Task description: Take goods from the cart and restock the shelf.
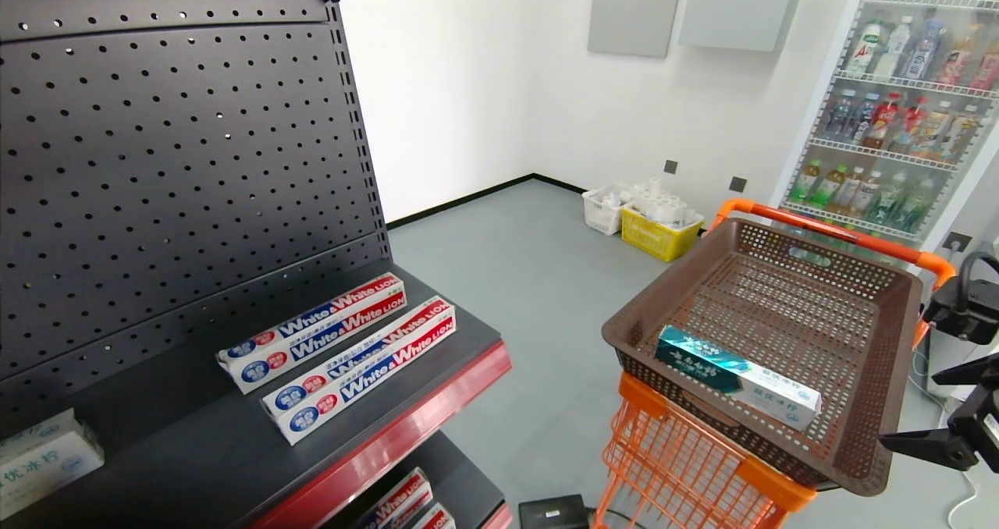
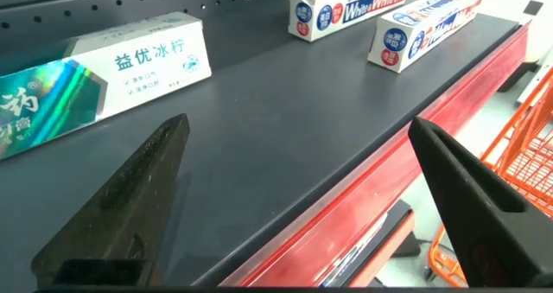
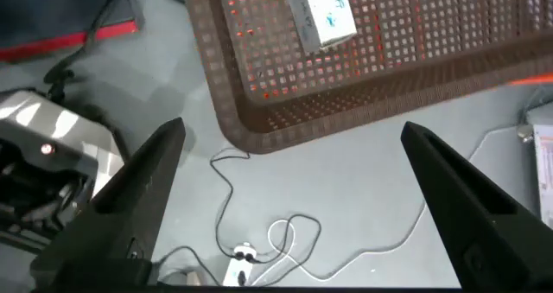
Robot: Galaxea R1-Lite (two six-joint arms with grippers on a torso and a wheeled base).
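Observation:
A teal-and-white toothpaste box (image 1: 737, 377) lies in the brown mesh basket (image 1: 788, 295) on top of the orange cart (image 1: 687, 466); it also appears as the box (image 3: 320, 12) in the right wrist view. My right gripper (image 1: 909, 408) hangs open beside the basket's near right corner, above the floor. The dark shelf (image 1: 195, 451) holds two white-and-blue toothpaste boxes (image 1: 312, 330) (image 1: 359, 369) and a teal-and-white box (image 2: 104, 73) at its left end. Just in front of that shelf, my left gripper (image 2: 294, 181) is open and holds nothing.
A lower shelf (image 1: 460, 482) carries more toothpaste boxes (image 1: 406, 502). Cables (image 3: 276, 241) lie on the grey floor under the right gripper. White and yellow bins (image 1: 659, 228) stand by the far wall, and a drinks cooler (image 1: 897, 115) stands behind the cart.

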